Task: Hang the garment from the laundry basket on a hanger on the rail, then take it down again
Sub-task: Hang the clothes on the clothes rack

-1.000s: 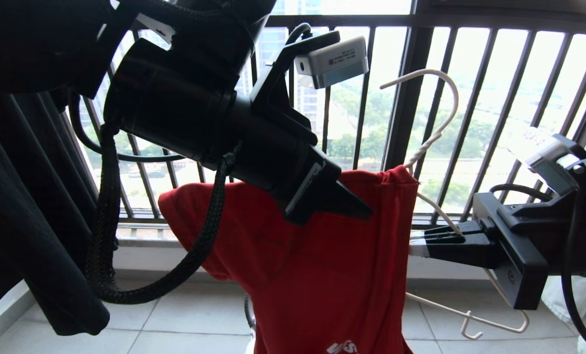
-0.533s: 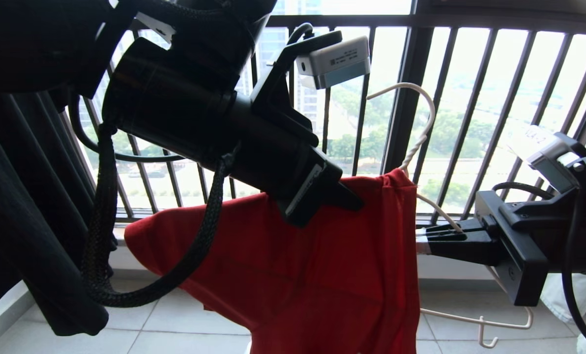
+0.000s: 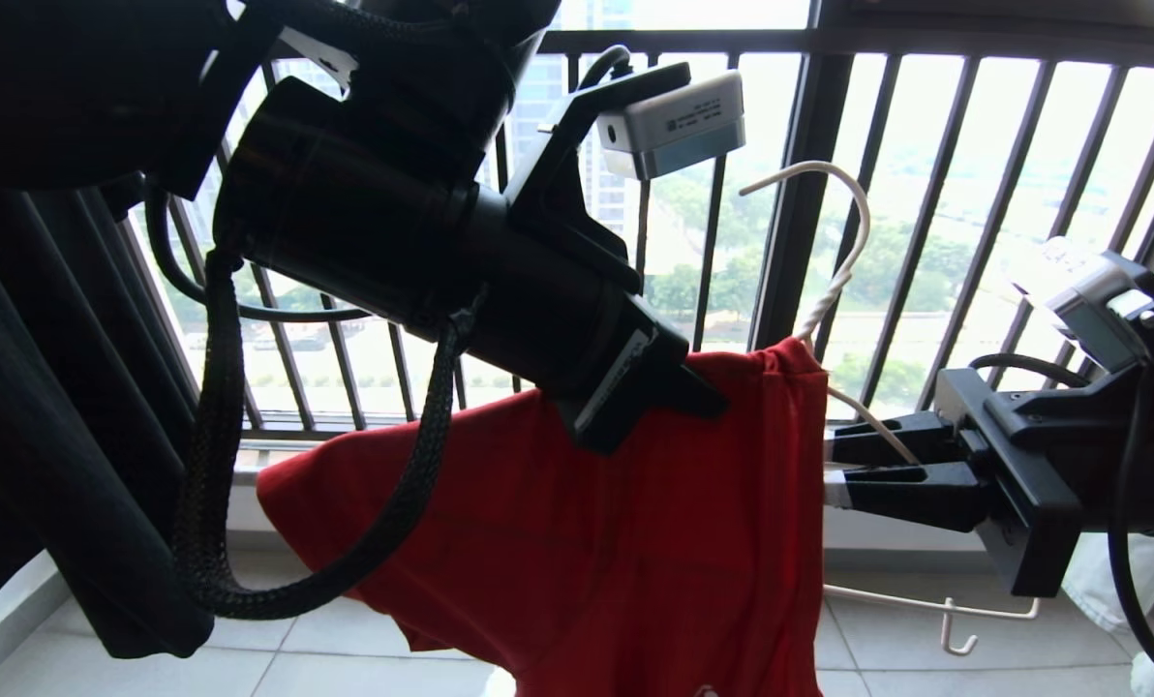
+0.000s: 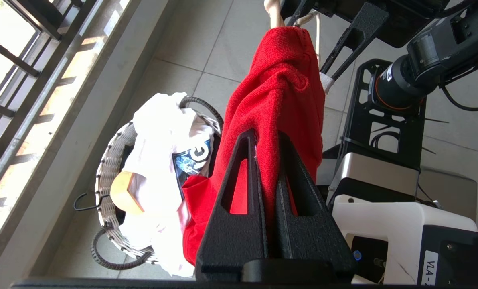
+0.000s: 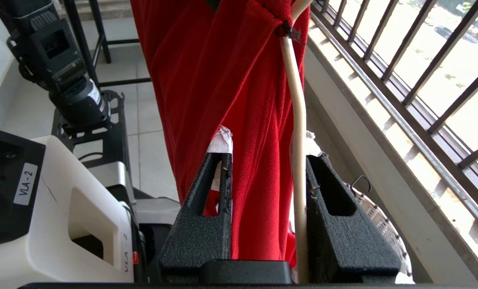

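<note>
In front of the black railing of vertical bars (image 3: 800, 194), the red short-sleeved T-shirt (image 3: 635, 542) hangs partly threaded on the thin cream-white wire hanger (image 3: 843, 281), whose hook rises from the shirt's bunched neck.

Left hand (image 3: 708, 392): clamped tight on a fold of the red fabric at the shirt's upper edge, fingers (image 4: 239, 200) pressed together on the cloth. Right hand (image 3: 843, 469): beside the shirt on the side away from the left hand, jaws parted to a moderate gap; the hanger's shoulder wire and some fabric pass between them, not pinched.

Judgement: the step in hand is dressing the shirt onto the hanger. To do it well, the left hand should keep its pinch and draw the cloth over the hanger's far end, while the right re-grips the wire alone, clear of the fabric.

Not visible: the rail. The small round white woven basket with dark rim (image 4: 110, 168) lies below the shirt, holding pale clothing. The chest print is cut off; the hanger's end under the shirt is covered.
</note>
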{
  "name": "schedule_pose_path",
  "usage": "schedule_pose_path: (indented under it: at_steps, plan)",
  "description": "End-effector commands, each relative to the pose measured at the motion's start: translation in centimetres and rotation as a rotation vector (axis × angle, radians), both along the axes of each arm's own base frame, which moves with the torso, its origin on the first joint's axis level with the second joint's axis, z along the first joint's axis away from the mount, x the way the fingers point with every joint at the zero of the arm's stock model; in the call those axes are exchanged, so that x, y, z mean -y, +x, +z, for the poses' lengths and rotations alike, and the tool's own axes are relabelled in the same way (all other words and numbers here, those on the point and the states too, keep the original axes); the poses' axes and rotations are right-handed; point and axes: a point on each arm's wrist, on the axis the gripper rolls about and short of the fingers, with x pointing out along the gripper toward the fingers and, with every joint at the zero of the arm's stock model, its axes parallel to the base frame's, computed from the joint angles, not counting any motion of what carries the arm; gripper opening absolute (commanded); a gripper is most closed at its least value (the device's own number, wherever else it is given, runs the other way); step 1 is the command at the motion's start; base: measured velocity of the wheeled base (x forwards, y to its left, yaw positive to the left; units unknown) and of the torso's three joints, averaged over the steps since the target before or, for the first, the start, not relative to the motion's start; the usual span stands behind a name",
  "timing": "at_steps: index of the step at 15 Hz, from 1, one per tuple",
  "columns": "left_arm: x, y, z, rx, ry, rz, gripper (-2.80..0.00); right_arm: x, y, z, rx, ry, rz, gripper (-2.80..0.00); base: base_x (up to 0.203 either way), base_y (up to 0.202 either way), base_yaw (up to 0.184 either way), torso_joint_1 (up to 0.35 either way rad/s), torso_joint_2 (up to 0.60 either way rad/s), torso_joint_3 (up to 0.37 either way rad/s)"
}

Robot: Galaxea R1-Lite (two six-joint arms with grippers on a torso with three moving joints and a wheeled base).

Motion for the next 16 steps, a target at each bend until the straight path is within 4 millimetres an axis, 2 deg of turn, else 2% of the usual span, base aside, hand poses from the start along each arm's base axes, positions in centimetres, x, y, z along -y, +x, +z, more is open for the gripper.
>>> schedule_pose_path:
  at_steps: [1,6,10,13,16]
  plan:
    - [-0.1,0.0,0.0,0.001,0.0,-0.002,-2.8,0.0,0.1,0.0,-0.006,0.001,0.0,0.0,0.0,0.0,0.0,0.0,0.0,0.0]
    - [-0.3,-0.1,0.2,0.023,0.01,0.032,-2.8,1.0,0.4,0.3,0.001,0.007,-0.047,0.0,0.0,0.0,0.0,0.0,0.0,0.0]
    - [-1.3,-0.6,0.7,0.04,0.015,0.08,-2.8,2.1,0.3,0.9,0.025,0.016,-0.088,0.0,0.0,0.0,0.0,0.0,0.0,0.0]
    - [-2.4,-1.0,1.3,0.05,0.003,0.101,-2.8,2.8,0.3,1.1,0.036,0.019,-0.122,0.0,0.0,0.0,0.0,0.0,0.0,0.0]
    - [-4.4,-0.7,2.1,0.069,-0.017,0.16,-2.8,3.9,0.2,1.7,0.061,0.026,-0.165,0.0,0.0,0.0,0.0,0.0,0.0,0.0]
